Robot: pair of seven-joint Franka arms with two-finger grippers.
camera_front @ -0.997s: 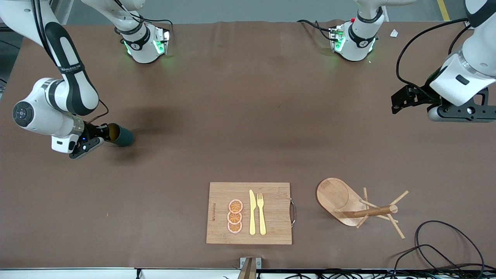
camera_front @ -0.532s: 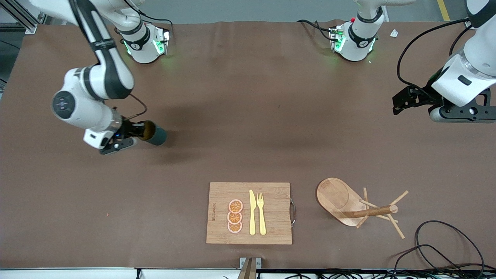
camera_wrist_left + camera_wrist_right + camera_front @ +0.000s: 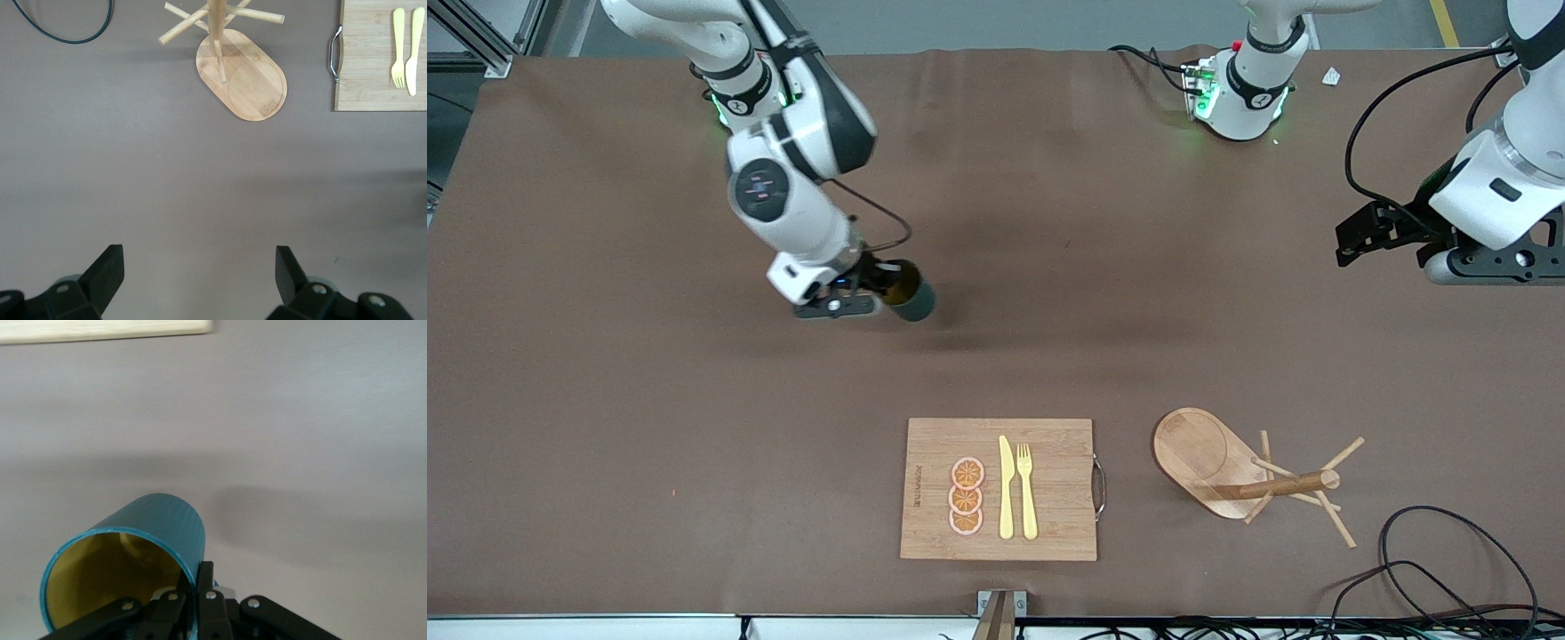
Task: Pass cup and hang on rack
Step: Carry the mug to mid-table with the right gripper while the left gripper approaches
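Note:
The teal cup (image 3: 911,300) with a yellow inside (image 3: 100,577) hangs tilted on its side over the bare table, a little toward the right arm's end from the middle. My right gripper (image 3: 871,292) is shut on the cup's rim (image 3: 190,573), one finger inside and one outside the wall. The cup's handle is hidden. The wooden rack (image 3: 1249,471) stands upright on its oval base (image 3: 257,87), close to the front camera and toward the left arm's end. My left gripper (image 3: 200,257) hangs open and empty over that end of the table (image 3: 1485,265).
A bamboo cutting board (image 3: 1000,489) with a yellow knife, a fork and orange slices lies beside the rack, toward the right arm's end. Black cables (image 3: 1449,569) coil on the table's corner near the rack. Brown cloth covers the table.
The right arm has swung the cup from its own end of the table toward the middle. The left arm has barely shifted.

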